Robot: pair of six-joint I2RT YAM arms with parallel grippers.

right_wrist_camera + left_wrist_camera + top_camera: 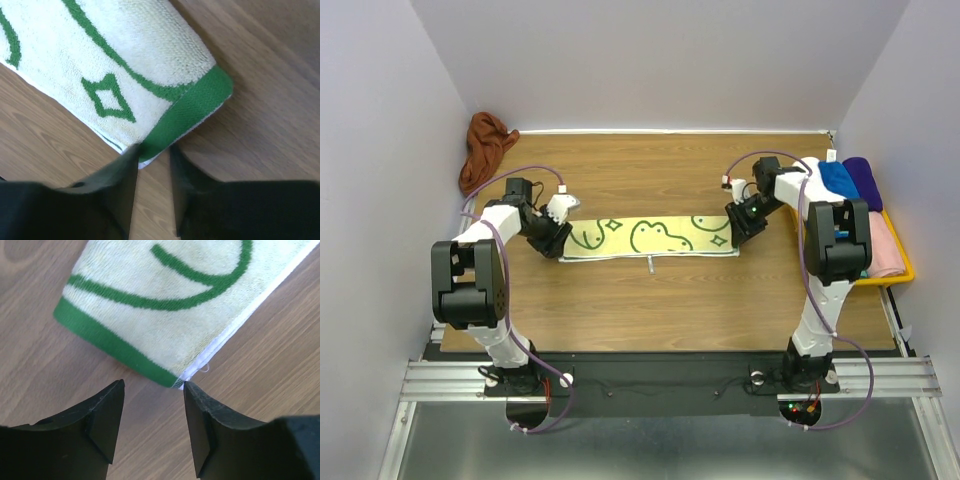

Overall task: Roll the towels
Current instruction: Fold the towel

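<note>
The cream towel with green patterns (650,236) lies folded into a long flat strip across the middle of the table. My left gripper (558,238) is at its left end, open and empty. In the left wrist view the left gripper (153,387) has the towel's green-edged corner (170,375) just ahead of its right fingertip (189,388). My right gripper (740,228) is at the strip's right end. In the right wrist view the right gripper (154,150) is open with a narrow gap, and the green end band (190,110) is just ahead of its fingertips. The rust-brown towel (485,150) lies crumpled at the back left corner.
A yellow bin (900,270) at the right edge holds rolled blue (838,180), purple (865,180) and pink (880,245) towels. A small white tag (648,264) sticks out from the strip's near edge. Walls close in the table at the back and sides.
</note>
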